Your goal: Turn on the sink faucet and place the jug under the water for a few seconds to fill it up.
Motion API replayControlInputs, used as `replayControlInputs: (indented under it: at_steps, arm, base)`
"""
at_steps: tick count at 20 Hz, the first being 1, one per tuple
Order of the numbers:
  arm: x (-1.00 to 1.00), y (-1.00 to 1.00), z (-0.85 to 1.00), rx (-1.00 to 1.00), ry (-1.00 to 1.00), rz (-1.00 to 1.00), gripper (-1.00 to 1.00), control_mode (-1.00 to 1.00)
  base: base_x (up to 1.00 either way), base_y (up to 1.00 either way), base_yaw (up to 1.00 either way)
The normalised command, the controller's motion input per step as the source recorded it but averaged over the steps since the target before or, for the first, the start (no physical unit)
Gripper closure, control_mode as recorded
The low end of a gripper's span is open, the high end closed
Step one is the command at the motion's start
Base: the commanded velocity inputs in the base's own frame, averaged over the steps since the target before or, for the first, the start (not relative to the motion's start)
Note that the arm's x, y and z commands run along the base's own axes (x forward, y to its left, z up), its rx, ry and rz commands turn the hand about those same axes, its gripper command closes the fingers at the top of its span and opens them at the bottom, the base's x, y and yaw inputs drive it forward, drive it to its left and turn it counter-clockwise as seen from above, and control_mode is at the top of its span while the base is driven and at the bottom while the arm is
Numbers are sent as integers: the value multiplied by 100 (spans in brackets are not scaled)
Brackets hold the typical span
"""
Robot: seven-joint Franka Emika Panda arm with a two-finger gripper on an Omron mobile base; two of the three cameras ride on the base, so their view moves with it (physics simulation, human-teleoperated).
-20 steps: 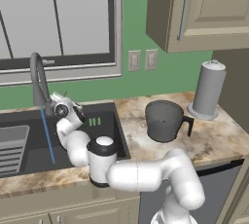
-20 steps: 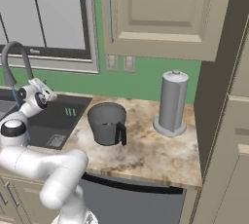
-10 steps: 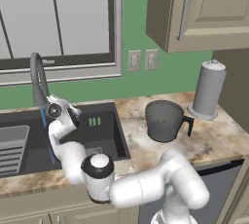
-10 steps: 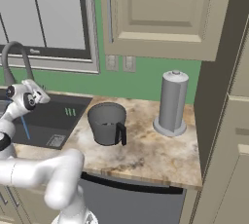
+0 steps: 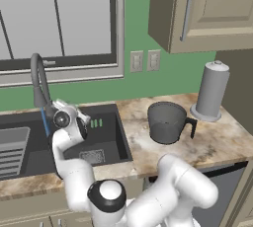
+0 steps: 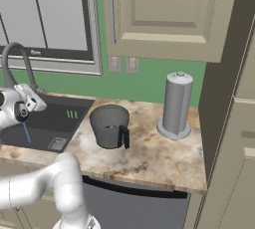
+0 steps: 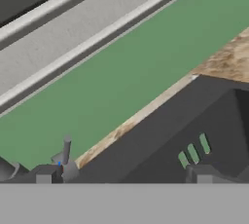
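Blue water (image 5: 46,122) partly behind end effector (image 5: 74,117), jaw gap unclear.

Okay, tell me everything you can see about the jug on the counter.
The jug is a dark grey, wide, bucket-like cylinder that narrows slightly toward its base, with an open top and a dark handle on the side facing the paper-towel roll. It looks empty. It stands upright on the marbled countertop, between the sink and the roll, touching only the counter, untouched by the gripper.
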Motion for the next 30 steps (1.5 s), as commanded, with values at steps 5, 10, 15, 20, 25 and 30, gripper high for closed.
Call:
replayControlInputs:
  at_steps: [5,10,15,20,25,30]
  arm:
    - [-79,-41,46,0,-1,0,-100,-100]
    - [-61,-58,69,0,0,0,-100,-100]
    - [-57,-59,78,0,0,2,-100,-100]
    - [-62,-66,71,0,0,3,-100,-100]
    - [-65,-72,31,0,0,6,-100,-100]
    - [-59,-84,43,-1,1,10,-100,-100]
  base:
    - [0,0,0]
    - [0,0,0]
    - [0,0,0]
    - [0,0,0]
    - [0,0,0]
    - [0,0,0]
